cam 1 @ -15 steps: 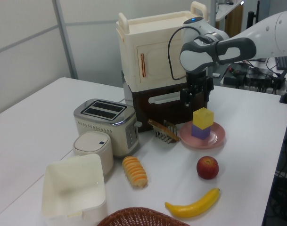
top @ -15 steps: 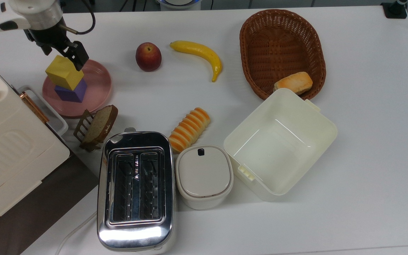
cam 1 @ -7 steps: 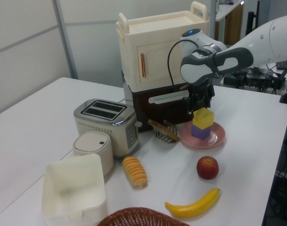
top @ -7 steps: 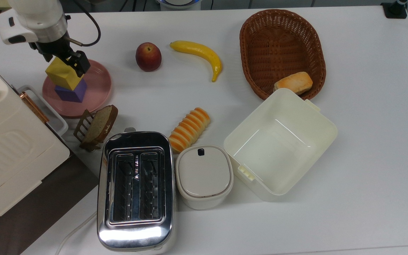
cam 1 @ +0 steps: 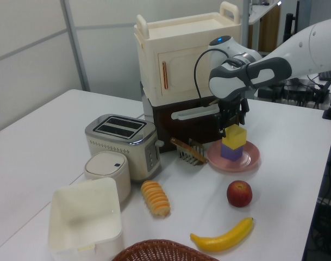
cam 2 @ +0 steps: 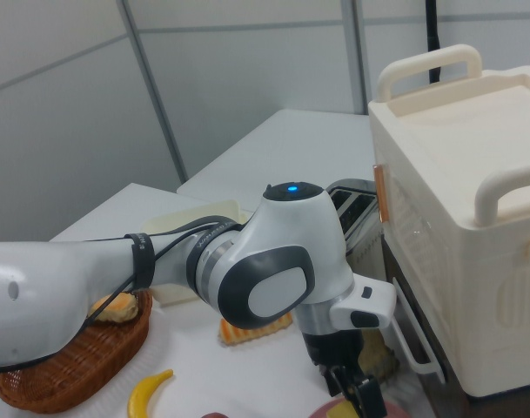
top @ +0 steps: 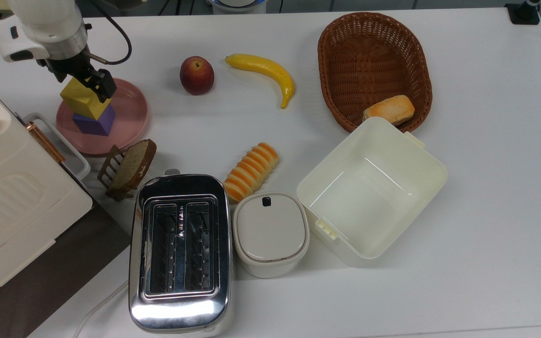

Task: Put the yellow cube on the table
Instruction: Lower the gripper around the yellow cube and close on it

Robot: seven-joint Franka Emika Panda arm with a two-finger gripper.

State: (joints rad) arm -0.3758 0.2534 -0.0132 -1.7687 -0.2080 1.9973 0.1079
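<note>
Large flat white tabletop [top: 486, 188] under everything. Landmark: round pink plate [top: 132, 112], near the top view's left edge. Beside the plate toward the top view's left, big cream plastic cabinet with handles [cam 1: 181, 54] on a dark brown base. Below the plate in the top view, shiny chrome two-slot toaster [top: 180, 249]; further toward the top view's right, open square cream plastic tub [top: 371, 192] and small cream lidded container [top: 270, 232] just beside the toaster. Well apart from the plate, oval brown wicker basket [top: 374, 61] with an orange-tinted bun [top: 389, 109] on its rim. White Franka arm [cam 1: 295, 49] reaching in over the plate. Ridged orange-striped bread roll [top: 251, 171] between plate and tub. Yellow banana [top: 263, 70] and red apple [top: 197, 75] – both to the top view's right of the plate. Brown bread slice in a small slatted rack [top: 129, 166] just below the plate. On the plate: purple cube [top: 96, 123], and on top of it the small matte yellow cube [top: 84, 100], touching. Black two-finger gripper [top: 85, 80] down at the yellow cube – fingers spread either side of its upper part; contact cannot be told.
</note>
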